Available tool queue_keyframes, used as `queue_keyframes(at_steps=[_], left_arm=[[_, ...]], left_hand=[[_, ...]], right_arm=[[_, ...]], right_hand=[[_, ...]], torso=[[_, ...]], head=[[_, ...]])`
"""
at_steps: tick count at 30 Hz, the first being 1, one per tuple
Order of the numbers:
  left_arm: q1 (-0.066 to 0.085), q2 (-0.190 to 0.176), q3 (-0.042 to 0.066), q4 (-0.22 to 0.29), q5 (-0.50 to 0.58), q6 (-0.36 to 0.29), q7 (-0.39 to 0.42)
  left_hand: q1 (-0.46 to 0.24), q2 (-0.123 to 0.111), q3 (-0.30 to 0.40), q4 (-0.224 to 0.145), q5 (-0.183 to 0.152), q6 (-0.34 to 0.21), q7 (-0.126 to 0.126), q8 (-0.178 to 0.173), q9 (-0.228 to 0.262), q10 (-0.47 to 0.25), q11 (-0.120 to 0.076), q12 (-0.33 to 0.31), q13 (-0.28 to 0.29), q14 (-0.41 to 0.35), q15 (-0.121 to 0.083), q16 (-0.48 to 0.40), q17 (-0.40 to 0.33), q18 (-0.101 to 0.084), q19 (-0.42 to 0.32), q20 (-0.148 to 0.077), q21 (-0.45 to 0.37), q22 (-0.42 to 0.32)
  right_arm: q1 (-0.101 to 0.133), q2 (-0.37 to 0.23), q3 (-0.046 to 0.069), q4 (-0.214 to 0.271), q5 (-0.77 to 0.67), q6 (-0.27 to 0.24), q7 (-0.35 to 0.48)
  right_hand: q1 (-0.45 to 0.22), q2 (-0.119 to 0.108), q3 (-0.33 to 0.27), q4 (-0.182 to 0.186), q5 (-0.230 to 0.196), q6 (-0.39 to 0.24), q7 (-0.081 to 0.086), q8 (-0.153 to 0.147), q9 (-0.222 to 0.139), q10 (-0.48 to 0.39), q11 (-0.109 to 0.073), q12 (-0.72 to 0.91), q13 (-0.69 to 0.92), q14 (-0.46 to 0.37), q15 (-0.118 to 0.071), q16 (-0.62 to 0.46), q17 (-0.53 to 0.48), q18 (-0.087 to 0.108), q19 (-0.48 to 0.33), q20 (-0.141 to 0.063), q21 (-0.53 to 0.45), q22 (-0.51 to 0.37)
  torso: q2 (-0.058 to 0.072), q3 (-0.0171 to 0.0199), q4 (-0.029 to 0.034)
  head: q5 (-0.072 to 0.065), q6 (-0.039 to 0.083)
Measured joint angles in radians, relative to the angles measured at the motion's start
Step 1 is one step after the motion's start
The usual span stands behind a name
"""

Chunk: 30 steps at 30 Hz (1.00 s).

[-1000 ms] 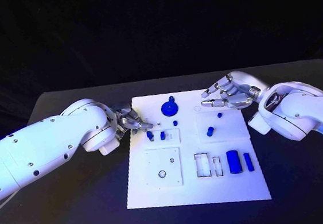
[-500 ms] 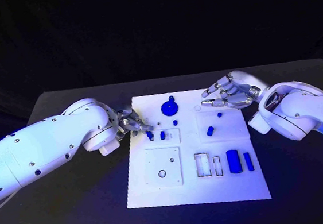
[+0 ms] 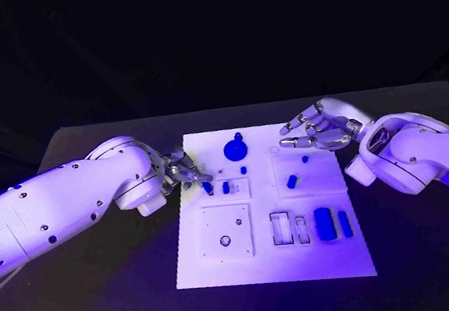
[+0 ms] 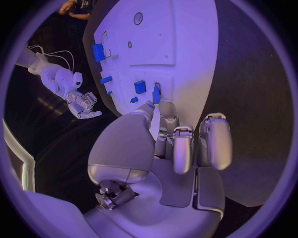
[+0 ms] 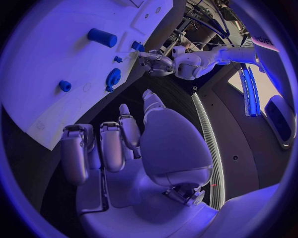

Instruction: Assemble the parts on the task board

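White task board bears blue parts (no legible writing)

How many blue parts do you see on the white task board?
8 on the task board: round part at the far edge; peg; two by the left hand; two mid-right; two bars near right. Fingers may hide others.

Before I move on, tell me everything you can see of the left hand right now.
The left hand is silver and metallic-looking, on the end of the white left arm. It sits over the task board's left edge, toward the far end. Its fingertips reach a small upright blue part standing on the board; in the left wrist view they seem to pinch or touch it, though a firm grip cannot be confirmed. The other fingers are curled inward.
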Motion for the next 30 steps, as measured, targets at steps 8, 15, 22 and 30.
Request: queue_keyframes(at_steps=[8, 15, 22, 30], left_arm=[[0.0, 0.0, 0.0, 0.003, 0.0, 0.005, 0.0], [0.0, 0.0, 0.0, 0.005, 0.0, 0.007, -0.001], [0.0, -0.001, 0.0, 0.006, 0.0, 0.007, -0.002], [0.0, -0.002, 0.0, 0.008, 0.0, 0.012, -0.004]], left_hand=[[0.002, 0.002, 0.0, 0.0, 0.0, 0.004, -0.004, 0.005, -0.002, 0.008, -0.005, 0.011, 0.01, 0.003, -0.003, 0.0, 0.001, 0.0, -0.004, -0.004, 0.004, 0.0], [0.003, 0.002, 0.003, -0.003, 0.0, 0.007, -0.007, 0.005, -0.003, 0.008, -0.005, 0.011, 0.011, 0.003, -0.003, 0.0, 0.001, 0.0, -0.004, -0.004, 0.004, 0.0], [0.006, -0.002, -0.003, 0.003, 0.0, 0.011, -0.004, 0.009, -0.008, 0.015, -0.005, 0.011, 0.011, 0.003, -0.003, 0.0, 0.001, 0.0, 0.0, -0.007, 0.008, 0.0], [-0.019, -0.027, -0.032, 0.021, 0.0, 0.014, 0.0, 0.013, -0.017, 0.022, -0.005, 0.017, 0.018, 0.003, -0.003, 0.0, 0.001, 0.0, 0.0, -0.007, 0.019, 0.0]], right_arm=[[0.0, 0.0, 0.0, 0.0, 0.0, 0.0, 0.0], [0.0, 0.0, 0.0, -0.001, 0.0, 0.0, 0.0], [0.0, 0.0, 0.0, -0.001, 0.0, 0.0, 0.0], [0.0, 0.0, 0.0, -0.001, 0.0, 0.001, 0.0]], right_hand=[[0.0, 0.0, 0.0, 0.0, 0.0, 0.0, 0.0, 0.0, 0.0, 0.0, 0.0, 0.0, 0.0, 0.0, 0.0, 0.0, 0.0, 0.0, 0.0, 0.0, 0.0, 0.0], [0.0, 0.0, 0.0, 0.0, 0.0, 0.0, 0.0, 0.0, 0.0, 0.0, 0.0, 0.0, 0.0, 0.0, 0.0, 0.0, 0.0, 0.0, 0.0, 0.0, 0.0, 0.0], [0.0, 0.0, 0.0, 0.0, 0.0, 0.0, 0.0, 0.0, 0.0, 0.0, 0.0, 0.0, 0.0, 0.0, 0.0, 0.0, 0.0, 0.0, 0.0, 0.0, 0.0, 0.0], [0.0, 0.0, 0.0, 0.0, 0.0, 0.0, 0.0, 0.0, 0.001, 0.0, 0.0, 0.0, 0.0, 0.0, 0.0, 0.0, 0.0, 0.0, 0.0, 0.0, 0.0, 0.0]], torso=[[0.0, -0.0001, 0.0], [0.0, 0.0, 0.0], [0.0, 0.0001, 0.0], [0.0, 0.0, 0.0]], head=[[0.0, 0.0], [0.0, 0.001], [0.0, 0.002], [0.0, 0.001]])
